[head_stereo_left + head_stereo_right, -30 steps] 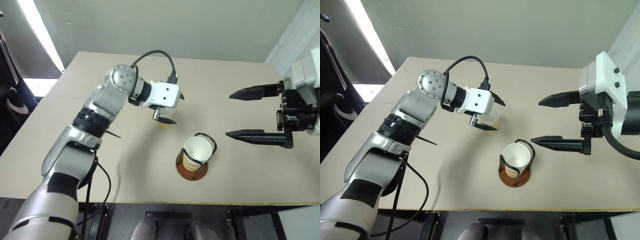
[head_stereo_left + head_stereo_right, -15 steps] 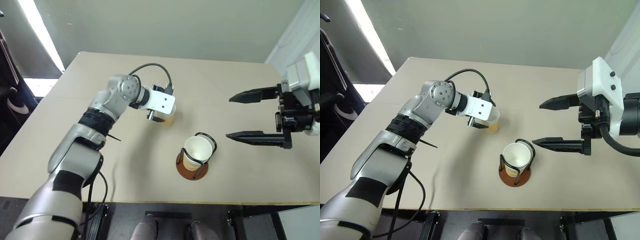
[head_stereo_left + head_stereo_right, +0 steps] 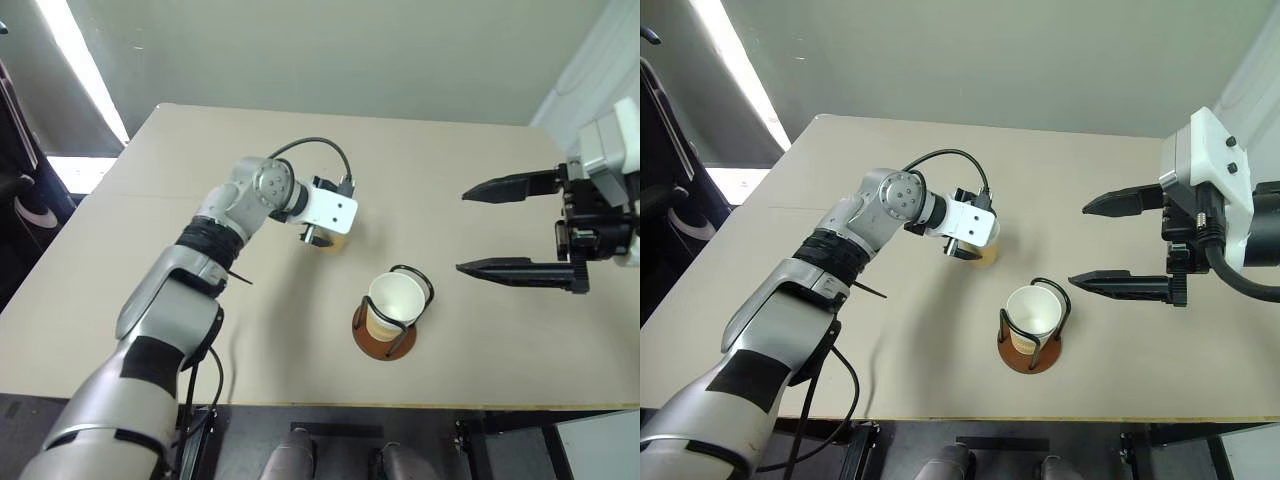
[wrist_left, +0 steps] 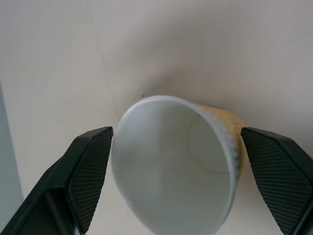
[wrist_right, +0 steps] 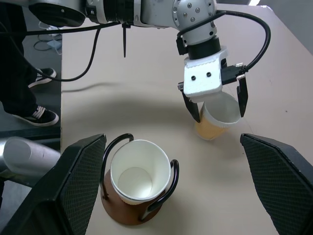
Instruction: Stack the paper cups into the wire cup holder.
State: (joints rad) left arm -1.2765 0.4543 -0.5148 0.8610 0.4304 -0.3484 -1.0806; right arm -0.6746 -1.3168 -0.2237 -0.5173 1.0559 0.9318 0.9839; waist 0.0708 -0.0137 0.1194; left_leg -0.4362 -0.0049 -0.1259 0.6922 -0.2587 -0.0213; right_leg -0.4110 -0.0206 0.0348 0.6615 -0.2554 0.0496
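Left fingers (image 4: 93, 166) straddle loose cup (image 4: 176, 161) (untouched).

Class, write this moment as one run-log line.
left gripper: open, fingers either side of loose paper cup on table | right gripper: open, raised, empty | wire cup holder: cup inside

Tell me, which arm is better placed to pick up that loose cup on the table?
The left. Its open fingers already straddle the loose paper cup, while the right gripper hangs open beyond the wire cup holder.
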